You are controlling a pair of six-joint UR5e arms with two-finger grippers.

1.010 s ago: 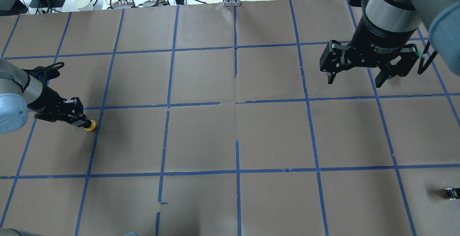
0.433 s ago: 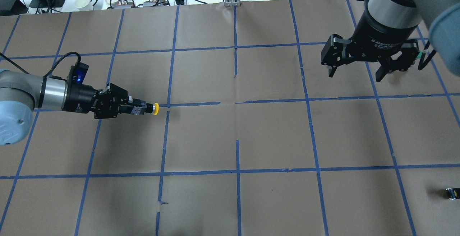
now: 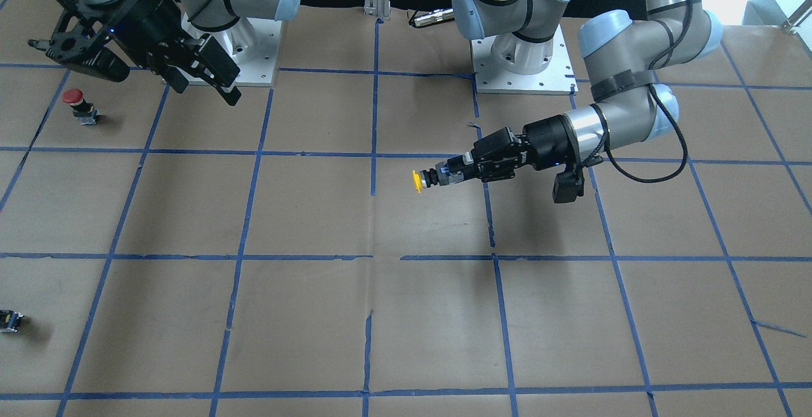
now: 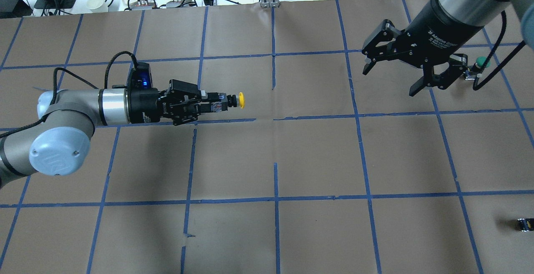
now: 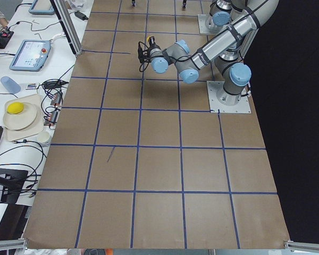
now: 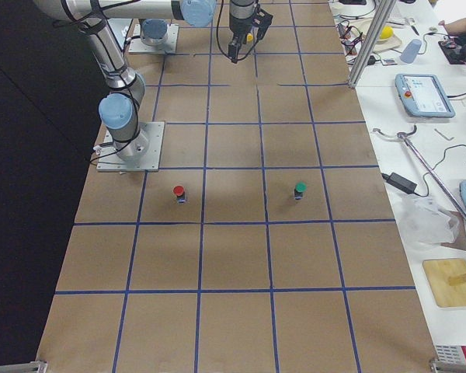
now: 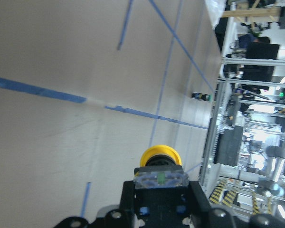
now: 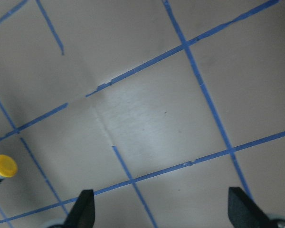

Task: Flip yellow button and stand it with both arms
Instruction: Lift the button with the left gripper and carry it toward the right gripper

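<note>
The yellow button (image 4: 240, 100) is held by its black body in my left gripper (image 4: 221, 102), above the table and lying level, its cap pointing at the table's middle. It also shows in the front view (image 3: 417, 181), the left wrist view (image 7: 160, 156) and at the left edge of the right wrist view (image 8: 4, 166). My right gripper (image 4: 390, 81) is open and empty, high over the far right squares and well apart from the button. In the front view the left gripper (image 3: 444, 174) is mid-table and the right gripper (image 3: 166, 82) at the top left.
A red button (image 3: 75, 101) stands near the right arm's base. A green button (image 4: 482, 62) stands behind the right gripper. The red button's dark body shows at the near right edge of the top view. Brown paper with blue tape (image 4: 275, 199) covers the table.
My left gripper has lifted the yellow button off the table at the left and carried it right and farther back, turning level. My right gripper has turned and shifted slightly back.
</note>
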